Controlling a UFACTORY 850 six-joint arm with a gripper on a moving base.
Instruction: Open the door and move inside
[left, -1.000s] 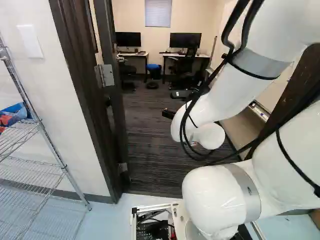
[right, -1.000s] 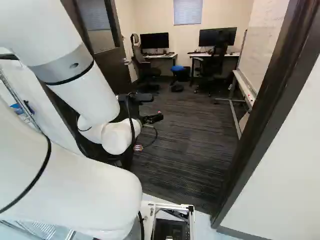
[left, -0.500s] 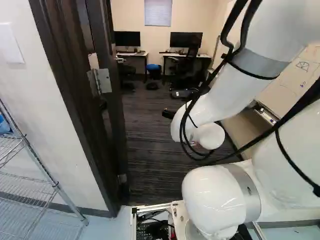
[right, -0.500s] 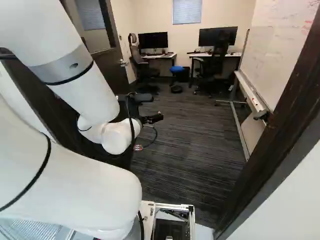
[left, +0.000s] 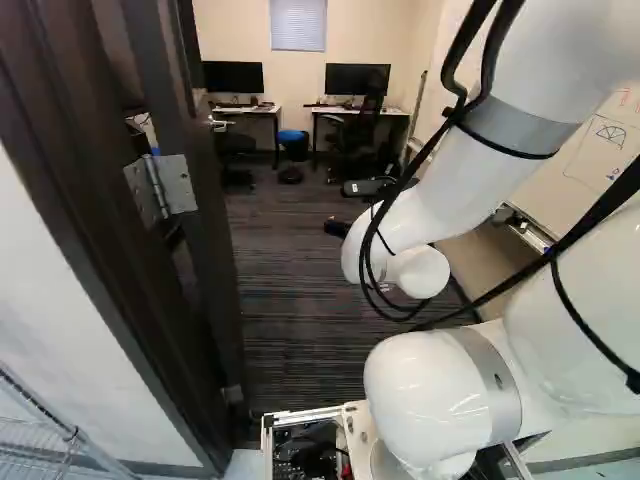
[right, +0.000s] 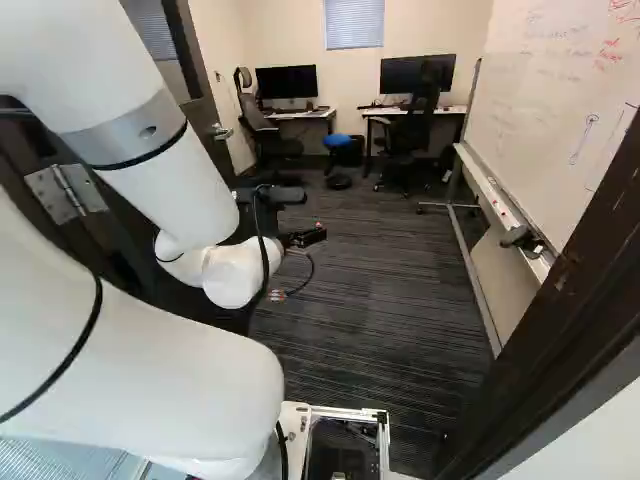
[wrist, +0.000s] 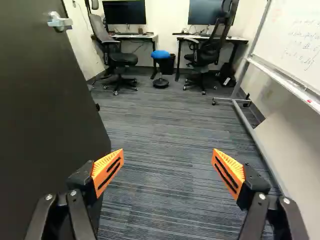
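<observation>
My gripper (right: 306, 237) reaches past the doorway in the right base view, over dark carpet. In the wrist view the gripper (wrist: 168, 172) has its orange-padded fingers wide apart with nothing between them. The dark door (wrist: 47, 115) stands swung inward, beside one finger in that view; whether they touch I cannot tell. Its silver lever handle (wrist: 60, 21) is farther ahead, clear of the fingers. Hinges (left: 162, 187) join the door to the dark frame (left: 75, 200) at the left of the left base view. The other side of the frame (right: 570, 320) rises at the right of the right base view.
Striped carpet (wrist: 165, 130) runs ahead to desks (right: 300, 113), office chairs (wrist: 202, 55) and a blue stool (wrist: 160, 55). A whiteboard on a wheeled stand (right: 560, 120) lines the room's right side. A wire shelf (left: 35, 440) stands outside, left of the door frame.
The base has moved forward into the doorway and turned a little; frame, hinges and whiteboard look nearer. The arm holds the same pose against its lowest joint.
</observation>
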